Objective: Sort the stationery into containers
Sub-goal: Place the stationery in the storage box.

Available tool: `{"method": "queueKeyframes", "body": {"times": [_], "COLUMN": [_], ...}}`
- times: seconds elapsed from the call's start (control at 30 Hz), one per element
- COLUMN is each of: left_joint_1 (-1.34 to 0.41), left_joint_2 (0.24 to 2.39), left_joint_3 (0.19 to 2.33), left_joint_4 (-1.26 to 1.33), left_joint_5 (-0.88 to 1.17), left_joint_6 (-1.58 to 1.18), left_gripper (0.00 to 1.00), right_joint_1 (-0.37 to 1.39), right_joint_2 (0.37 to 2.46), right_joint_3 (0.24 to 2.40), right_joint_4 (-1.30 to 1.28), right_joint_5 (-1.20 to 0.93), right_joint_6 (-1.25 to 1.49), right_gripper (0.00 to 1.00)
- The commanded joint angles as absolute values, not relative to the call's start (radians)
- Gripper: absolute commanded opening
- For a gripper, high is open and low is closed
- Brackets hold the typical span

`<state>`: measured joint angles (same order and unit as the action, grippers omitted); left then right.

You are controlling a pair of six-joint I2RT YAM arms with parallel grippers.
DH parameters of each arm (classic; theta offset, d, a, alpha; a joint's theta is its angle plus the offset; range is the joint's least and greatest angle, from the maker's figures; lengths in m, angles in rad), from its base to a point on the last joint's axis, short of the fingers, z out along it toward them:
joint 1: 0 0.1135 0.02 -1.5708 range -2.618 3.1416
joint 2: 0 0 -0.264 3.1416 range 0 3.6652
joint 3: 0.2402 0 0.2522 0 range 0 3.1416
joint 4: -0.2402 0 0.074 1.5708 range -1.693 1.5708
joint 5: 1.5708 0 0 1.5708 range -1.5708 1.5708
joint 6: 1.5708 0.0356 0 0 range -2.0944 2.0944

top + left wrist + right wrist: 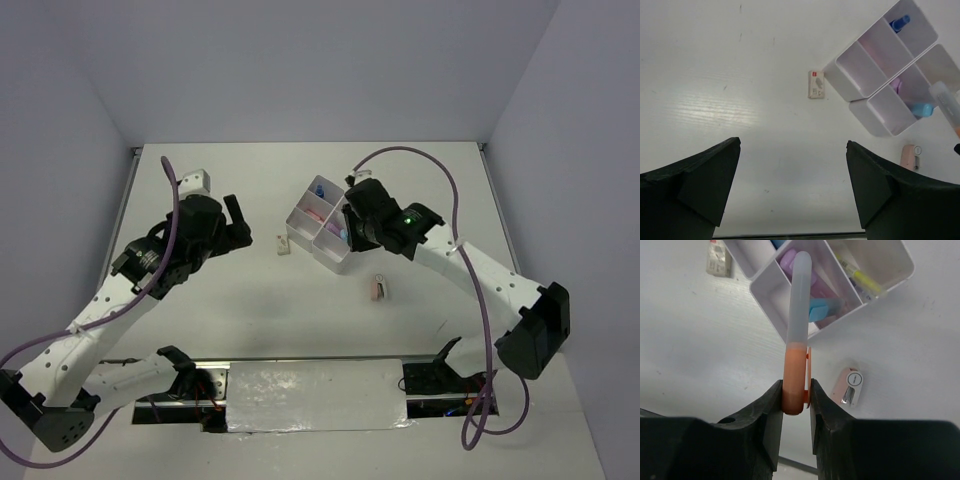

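Observation:
My right gripper (795, 389) is shut on an orange highlighter (795, 347) with a frosted cap. It holds the highlighter tilted above the right-hand middle compartment of the white six-part box (767, 307). That compartment holds a purple highlighter (788, 262) and a blue highlighter (826, 307). A yellow pen (863, 281) lies in the compartment to the right. In the top view the right gripper (352, 225) hangs over the box (330, 252). My left gripper (792, 145) is open and empty above bare table, left of the box (867, 120). A white eraser (815, 84) and a pink mini stapler (850, 387) lie on the table.
A blue-capped tube (900, 22) lies in the box's far compartment. The eraser (283, 243) sits just left of the box and the stapler (380, 288) just in front of it. White walls close off the back and both sides.

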<state>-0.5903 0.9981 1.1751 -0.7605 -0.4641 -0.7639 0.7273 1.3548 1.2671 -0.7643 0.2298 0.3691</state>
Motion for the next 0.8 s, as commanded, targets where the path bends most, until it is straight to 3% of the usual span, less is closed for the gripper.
{"method": "queueKeyframes", "body": {"times": [0.0,0.5,0.77], "left_joint_1": [-0.583,-0.583,-0.581], "left_joint_2": [0.953,0.925,0.908], "left_joint_3": [1.149,1.077,1.065], "left_joint_4": [-0.769,-0.747,-0.756], "left_joint_5": [-0.437,-0.368,-0.365], "left_joint_6": [-0.674,-0.612,-0.584], "left_gripper": [0.99,0.99,0.99], "right_joint_1": [0.719,0.687,0.683], "right_joint_2": [1.394,1.589,1.762], "right_joint_3": [1.305,1.529,1.758], "right_joint_4": [-0.819,-0.953,-1.159], "right_joint_5": [0.199,0.19,0.221], "right_joint_6": [0.321,0.259,0.209], "right_gripper": [0.0,0.0,0.0]}}
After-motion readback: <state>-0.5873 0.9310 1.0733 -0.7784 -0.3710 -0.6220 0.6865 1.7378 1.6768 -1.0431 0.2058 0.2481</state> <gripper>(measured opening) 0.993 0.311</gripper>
